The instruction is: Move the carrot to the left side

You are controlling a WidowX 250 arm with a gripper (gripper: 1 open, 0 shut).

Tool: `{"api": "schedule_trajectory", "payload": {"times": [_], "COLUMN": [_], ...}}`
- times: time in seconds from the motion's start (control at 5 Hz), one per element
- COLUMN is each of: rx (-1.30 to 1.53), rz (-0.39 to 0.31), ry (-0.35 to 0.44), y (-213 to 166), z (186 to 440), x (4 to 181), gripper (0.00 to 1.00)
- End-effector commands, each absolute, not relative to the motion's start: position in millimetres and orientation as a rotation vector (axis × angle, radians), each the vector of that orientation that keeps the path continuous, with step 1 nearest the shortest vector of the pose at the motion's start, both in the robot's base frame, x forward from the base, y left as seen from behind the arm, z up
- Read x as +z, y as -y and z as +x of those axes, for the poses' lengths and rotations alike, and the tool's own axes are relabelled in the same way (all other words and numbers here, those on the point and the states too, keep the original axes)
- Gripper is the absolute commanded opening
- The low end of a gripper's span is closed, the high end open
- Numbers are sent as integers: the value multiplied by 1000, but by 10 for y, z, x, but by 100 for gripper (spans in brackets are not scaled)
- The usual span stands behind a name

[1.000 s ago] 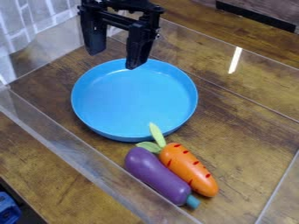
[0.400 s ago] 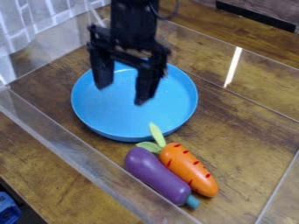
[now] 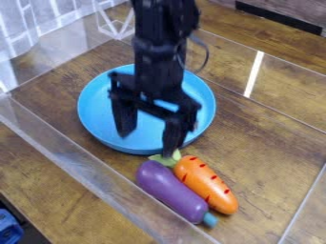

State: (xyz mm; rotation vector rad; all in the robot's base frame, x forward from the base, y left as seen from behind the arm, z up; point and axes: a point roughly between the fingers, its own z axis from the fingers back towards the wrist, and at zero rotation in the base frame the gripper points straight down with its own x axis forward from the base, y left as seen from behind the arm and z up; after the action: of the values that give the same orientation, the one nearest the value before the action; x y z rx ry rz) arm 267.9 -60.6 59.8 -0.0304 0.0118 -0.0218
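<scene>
One black two-fingered gripper (image 3: 151,122), jaws spread, hangs over one round blue plastic plate (image 3: 99,99); at five o'clock lie one orange toy carrot (image 3: 208,185) and one purple toy eggplant (image 3: 171,189), touching.

Orange toy carrot (image 3: 207,184), green top, lying flat on wood, touching purple eggplant (image 3: 173,190).

The arm (image 3: 163,38) runs off the top edge, so its upper part is cut away, and its outline is smeared by motion blur. It covers the middle and far rim of the blue plate (image 3: 95,110). The gripper (image 3: 152,126) hides part of the carrot's (image 3: 205,183) green top (the near finger stands just before it), and whether they touch cannot be told. The eggplant (image 3: 171,190) covers the carrot's left flank. A blue thing (image 3: 7,227) at the lower left corner is clipped and unreadable.
</scene>
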Motion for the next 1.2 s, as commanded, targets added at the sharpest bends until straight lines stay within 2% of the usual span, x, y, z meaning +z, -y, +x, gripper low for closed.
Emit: {"api": "schedule_trajectory", "payload": {"times": [0.0,0.4,0.6,0.8,1.0], "rx": [-32,-10,-14,-8,-11], "rz": [-42,-58,-60,-70,-72], "ry": [78,105,109,119,116], "y": [715,733,739,766,753], "z": [2703,2748,2770,2801,2773], "x": [582,400,324,332,318], "gripper": [100,100,0,0,100]}}
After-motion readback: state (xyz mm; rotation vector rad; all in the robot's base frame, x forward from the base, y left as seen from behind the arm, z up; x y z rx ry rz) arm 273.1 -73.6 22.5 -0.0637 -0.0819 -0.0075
